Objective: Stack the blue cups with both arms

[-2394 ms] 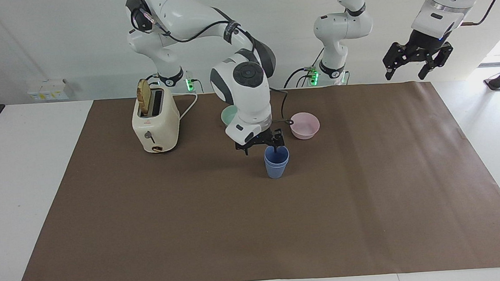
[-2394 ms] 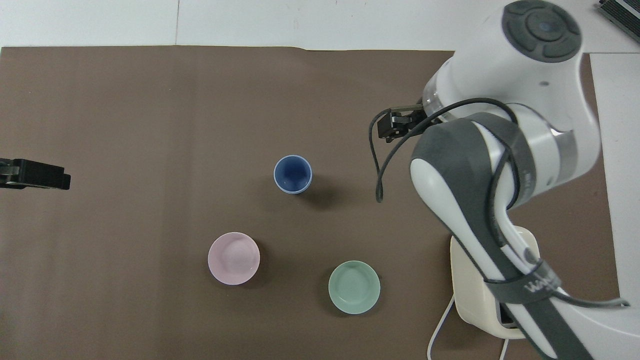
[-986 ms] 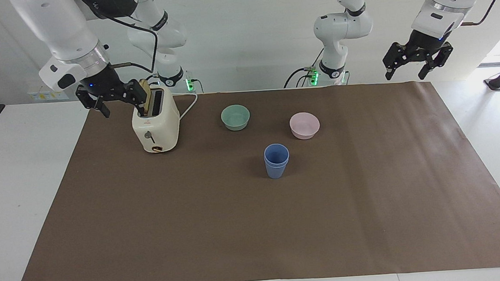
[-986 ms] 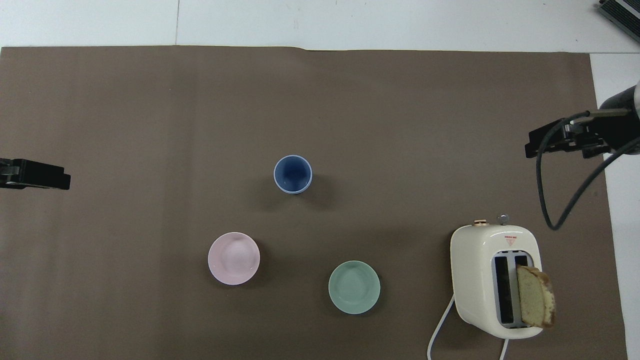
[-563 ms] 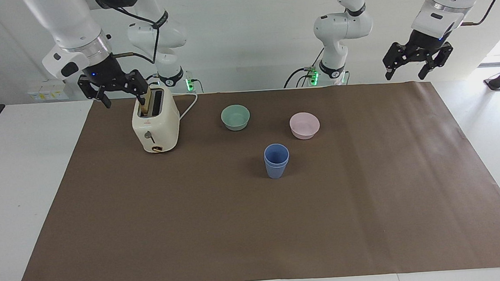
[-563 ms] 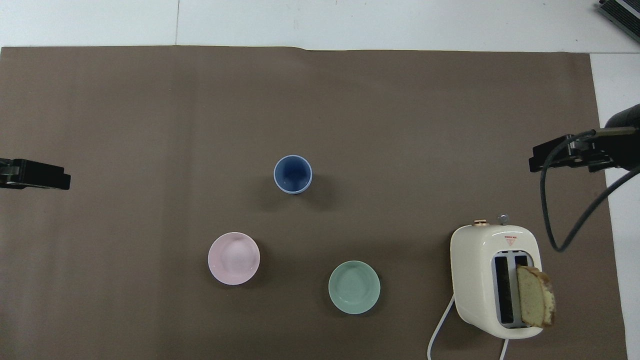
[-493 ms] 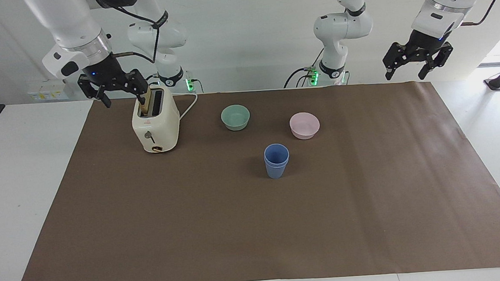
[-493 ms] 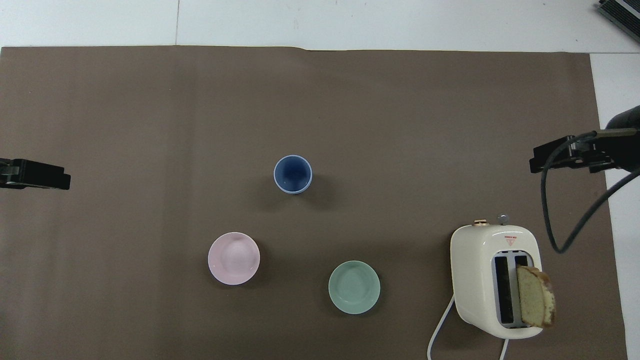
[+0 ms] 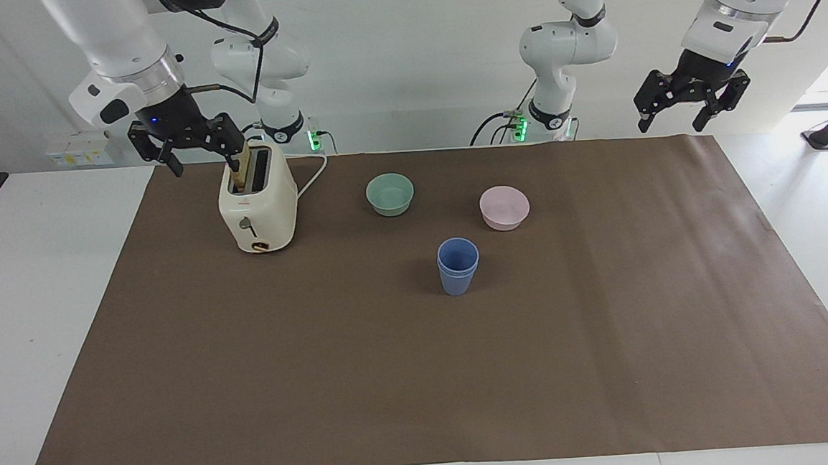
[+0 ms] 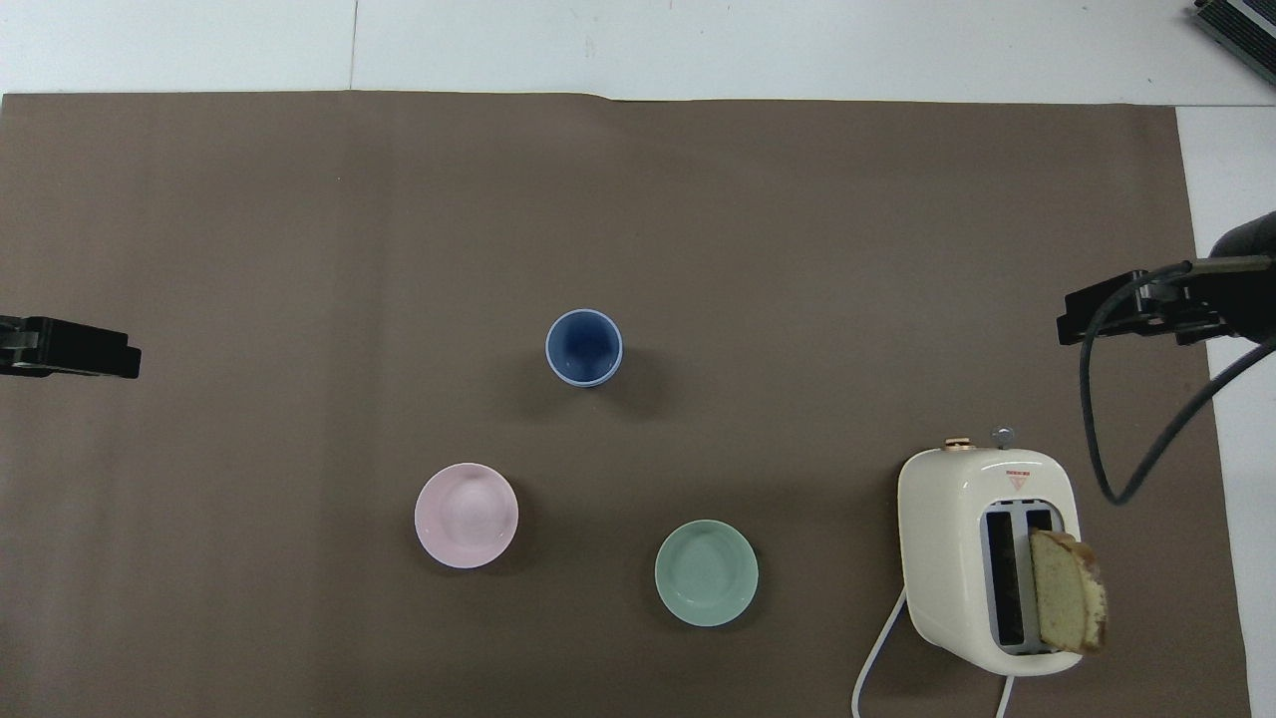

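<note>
- The blue cups (image 9: 458,266) stand nested, one inside the other, upright at mid-table; the double rim shows in the facing view, so by my reading the stack is done.
- On an overhead clock centred on the stack, the pink bowl (image 10: 466,515) sits at about seven o'clock and the green bowl (image 10: 706,572) at about five, both nearer the robots, neither touching it.
- The toaster (image 9: 257,205), a bread slice (image 10: 1067,604) in its slot, stands toward the right arm's end.
- The right gripper (image 9: 188,147) hangs spread and empty beside the toaster top; the stack lies at roughly nine o'clock from it overhead.
- The left gripper (image 9: 691,102) waits raised over its own table end, fingers apart, holding nothing.
- Neither gripper is near the stack; the left looks slightly closer.
</note>
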{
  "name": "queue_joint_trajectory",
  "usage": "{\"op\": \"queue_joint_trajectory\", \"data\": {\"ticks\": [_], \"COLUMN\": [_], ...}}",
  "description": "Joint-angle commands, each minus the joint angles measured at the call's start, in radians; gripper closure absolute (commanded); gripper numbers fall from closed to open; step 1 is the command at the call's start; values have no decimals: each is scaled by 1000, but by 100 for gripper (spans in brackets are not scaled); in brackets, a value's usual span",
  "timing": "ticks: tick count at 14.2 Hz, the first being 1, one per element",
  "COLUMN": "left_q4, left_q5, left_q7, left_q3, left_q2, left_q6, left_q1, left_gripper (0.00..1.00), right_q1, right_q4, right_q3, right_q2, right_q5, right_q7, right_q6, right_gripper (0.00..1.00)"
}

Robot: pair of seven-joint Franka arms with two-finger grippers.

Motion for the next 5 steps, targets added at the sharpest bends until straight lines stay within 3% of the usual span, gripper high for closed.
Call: {"op": "queue_joint_trajectory", "data": {"ticks": [1, 5], "left_q4": [2, 2], "left_q5": [9, 9], "left_q7": [14, 14], "left_q3": [-1, -1], "left_q2": [-11, -11], "left_q6": [-20, -20], "left_q1": [7, 7], "left_gripper": [0, 0], "right_q1": [-19, -19], "right_q4": [-28, -30], "right_q3": [9, 9], "right_q2": [-21, -21], "right_q5": [20, 18], "right_q7": [-2, -5], "right_q6": [16, 15], "right_gripper": [0, 0]}}
